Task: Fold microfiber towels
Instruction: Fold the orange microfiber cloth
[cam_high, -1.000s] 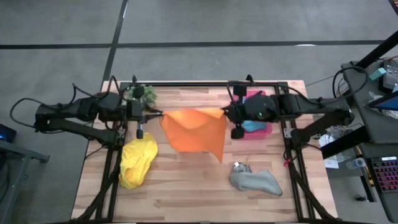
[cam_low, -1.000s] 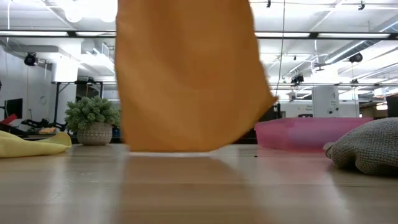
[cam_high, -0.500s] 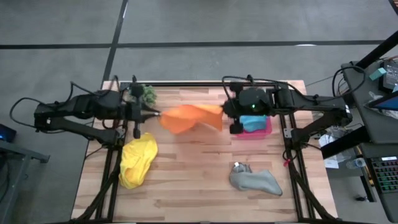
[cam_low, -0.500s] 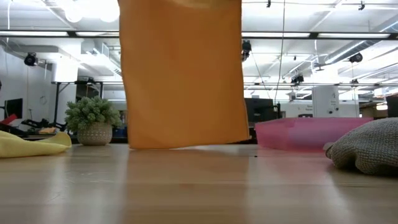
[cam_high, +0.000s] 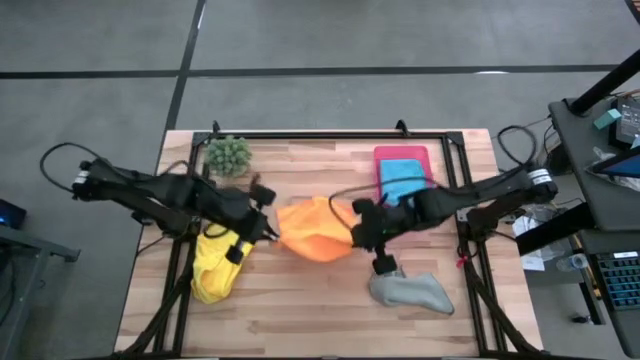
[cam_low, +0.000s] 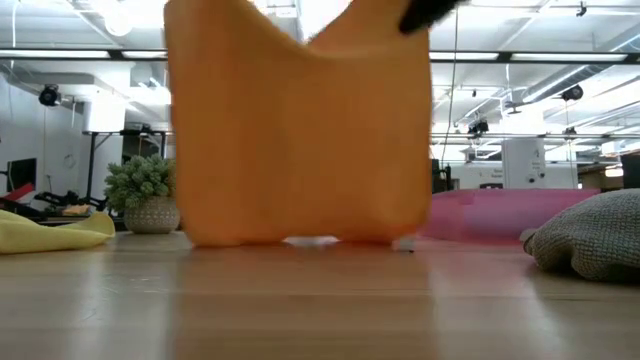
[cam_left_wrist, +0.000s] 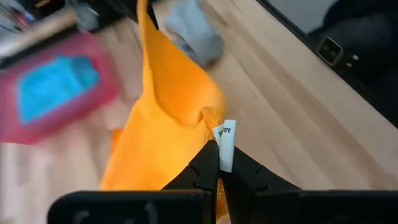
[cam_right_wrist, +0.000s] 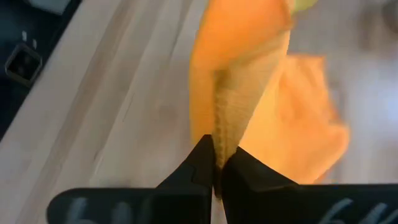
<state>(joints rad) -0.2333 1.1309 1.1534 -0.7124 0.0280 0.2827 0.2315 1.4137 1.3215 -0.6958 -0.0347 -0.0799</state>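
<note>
The orange towel (cam_high: 315, 232) hangs between my two grippers over the middle of the table. In the low view its lower edge (cam_low: 300, 240) reaches the tabletop. My left gripper (cam_high: 268, 228) is shut on its left end and my right gripper (cam_high: 352, 230) is shut on its right end. The yellow towel (cam_high: 220, 262) lies crumpled at the near left. The grey towel (cam_high: 410, 291) lies at the near right. The blue towel (cam_high: 402, 180) lies on the pink tray (cam_high: 383, 156). No lime green towel is in view. My left gripper pinches the orange towel's corner with the white label (cam_left_wrist: 225, 138) between its two fingers, coming from the table's left. The towel hangs slack from there. My right gripper pinches a bunched upper edge of the towel (cam_right_wrist: 227, 134) between its two fingers, coming from the table's right. The cloth sags between the two holds.
A spiky green plant (cam_high: 228, 153) stands at the far left corner. Black frame rails (cam_high: 330, 133) run along the table's far edge and sides. Bare wood shows along the near edge (cam_high: 300, 320).
Both grippers have gone toward the table's near edge and down, and have come closer together. The orange towel came with them. Its top edge now sags between the holds, and its lower edge has come down onto the table.
</note>
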